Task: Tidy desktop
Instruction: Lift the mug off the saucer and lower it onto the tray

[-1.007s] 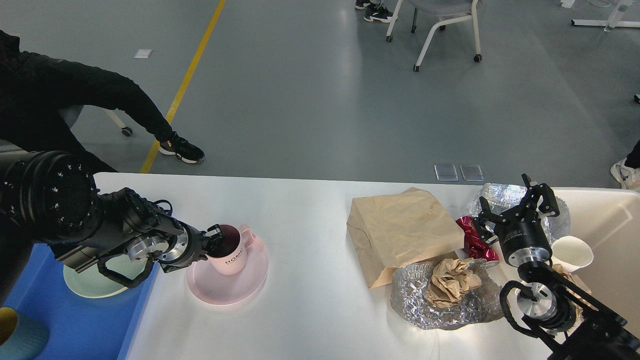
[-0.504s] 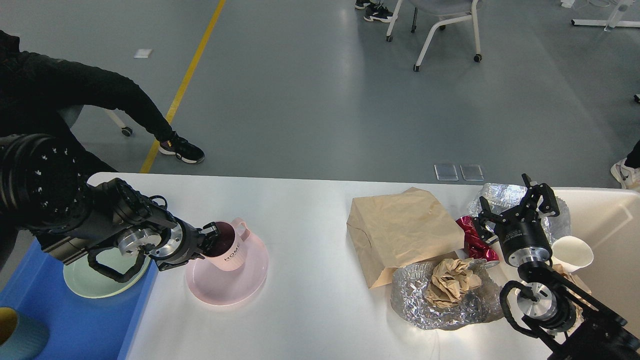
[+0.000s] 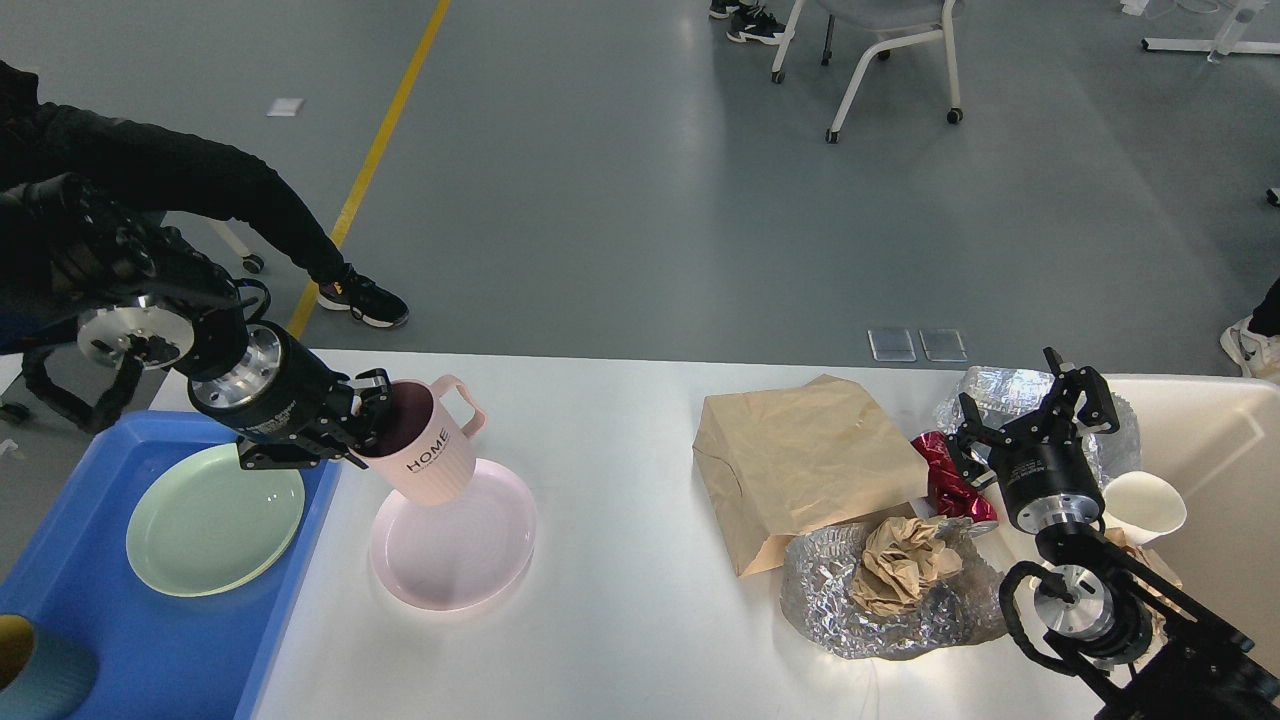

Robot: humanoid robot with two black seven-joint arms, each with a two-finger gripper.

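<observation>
The white desktop [image 3: 620, 620] fills the lower view. My left gripper [image 3: 372, 428] is shut on the rim of a pink ribbed mug [image 3: 425, 450] marked HOME, holding it tilted in the air above the back left edge of a pink plate [image 3: 455, 550]. My right gripper [image 3: 1035, 410] stands open at the right, fingers pointing up, just right of a crushed red can [image 3: 945, 480] and not touching it. A brown paper bag [image 3: 810, 465] lies at the middle right. In front of it a crumpled brown paper ball [image 3: 900, 560] rests on crumpled foil [image 3: 850, 610].
A blue tray [image 3: 190, 640] at the left holds a green plate [image 3: 215, 520] and a blue-grey cup [image 3: 35, 675]. More foil [image 3: 1000, 385], a white paper cup [image 3: 1145, 505] and a beige bin [image 3: 1225, 440] sit at the right. A person in black [image 3: 180, 190] sits beyond the table's left end.
My left gripper has lifted the pink mug off the pink plate and carried it up and to the left, tilting it. The right arm has not moved.
</observation>
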